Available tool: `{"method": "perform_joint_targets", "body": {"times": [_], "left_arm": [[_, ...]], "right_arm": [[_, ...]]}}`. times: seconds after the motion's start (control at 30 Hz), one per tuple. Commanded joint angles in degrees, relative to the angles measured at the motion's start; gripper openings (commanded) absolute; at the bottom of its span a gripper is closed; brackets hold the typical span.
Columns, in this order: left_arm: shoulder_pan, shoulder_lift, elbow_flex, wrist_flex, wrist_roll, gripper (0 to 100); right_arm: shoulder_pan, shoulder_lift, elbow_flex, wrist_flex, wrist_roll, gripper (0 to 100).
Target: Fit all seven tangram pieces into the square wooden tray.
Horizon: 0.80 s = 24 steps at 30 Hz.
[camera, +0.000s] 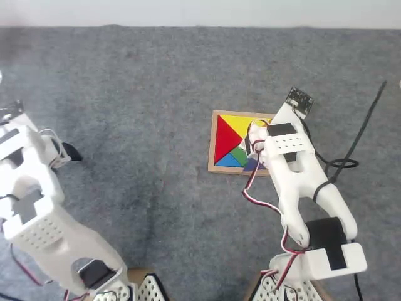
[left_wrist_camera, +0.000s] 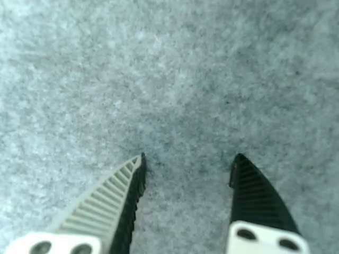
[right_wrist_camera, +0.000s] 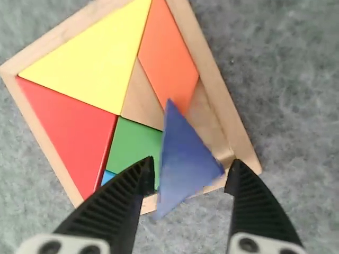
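Grey felt (camera: 138, 94) lies under the left gripper (left_wrist_camera: 190, 159), which hangs near the felt's left edge with its jaws spread and nothing between them. It has no part in the work right now.

At the tray (right_wrist_camera: 220, 100), the right gripper (right_wrist_camera: 192, 161) stands over the near edge, close to the near right corner. Its jaws stand open around the blue triangle (right_wrist_camera: 183, 159). We judge the piece to be loose and tilted, with one end over the near rim and its point reaching in toward the bare wood.

Along the near edge sit a small light-blue piece (right_wrist_camera: 107, 177) and the green square (right_wrist_camera: 135, 145). The red triangle (right_wrist_camera: 69, 132) fills the left edge and the yellow triangle (right_wrist_camera: 95, 58) the far edge. The orange piece (right_wrist_camera: 167, 58) lies along the right edge, toward the far right corner.

So we count five pieces seated and a sixth loose between the jaws. Two gaps of bare wood are left: a small one between yellow, orange and green, and a larger one by the right edge, just past the blue triangle. We judge the task well past halfway, with two pieces left to seat flat.
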Motion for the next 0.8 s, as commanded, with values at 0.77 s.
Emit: {"method": "perform_joint_targets", "body": {"times": [0.77], "left_arm": [[-1.8, 2.2, 0.9, -3.1, -0.4, 25]], "right_arm": [[-6.1, 1.8, -5.9, -4.3, -0.7, 22.1]]}}
